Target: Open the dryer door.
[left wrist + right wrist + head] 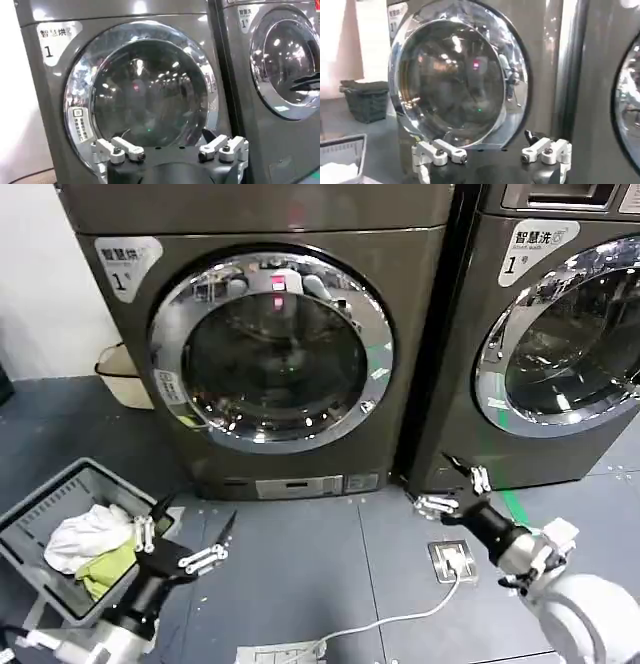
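Note:
The dryer door is a round, chrome-rimmed glass porthole on the left grey machine, and it looks shut against the front panel. My left gripper hovers low over the floor, in front of the door and to its left. It is open and holds nothing. My right gripper is low, below the door's right side, near the gap between the two machines, also open and empty. The left wrist view faces the door squarely past the open left gripper. The right wrist view sees the door at a slant beyond the right gripper.
A second, similar machine stands on the right. A grey laundry basket with white and green cloth sits at the left front. A floor socket with a white cable lies by the right arm. A beige bin stands by the wall.

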### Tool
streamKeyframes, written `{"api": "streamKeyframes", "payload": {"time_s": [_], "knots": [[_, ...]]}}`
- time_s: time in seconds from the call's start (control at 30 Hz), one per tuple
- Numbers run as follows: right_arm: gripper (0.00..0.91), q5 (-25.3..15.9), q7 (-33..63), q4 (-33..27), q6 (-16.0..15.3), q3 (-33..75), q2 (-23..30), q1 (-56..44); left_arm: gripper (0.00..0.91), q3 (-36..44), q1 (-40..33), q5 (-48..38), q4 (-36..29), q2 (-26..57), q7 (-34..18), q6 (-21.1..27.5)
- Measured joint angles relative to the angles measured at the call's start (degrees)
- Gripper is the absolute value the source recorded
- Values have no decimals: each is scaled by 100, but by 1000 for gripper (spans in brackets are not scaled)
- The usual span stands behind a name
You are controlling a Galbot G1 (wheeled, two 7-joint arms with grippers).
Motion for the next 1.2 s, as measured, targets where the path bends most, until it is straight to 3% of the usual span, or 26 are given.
{"api": "streamKeyframes", "payload": {"time_s": [0.67,1.2], "knots": [[907,362,18,-1016,-60,-2219,-14,2577,907,-51,-1,-8,0,-27,-1,1],[907,441,113,-1816,-87,-3618,498,4173,907,-89,22,-7,6,-95,-1,-5]]}}
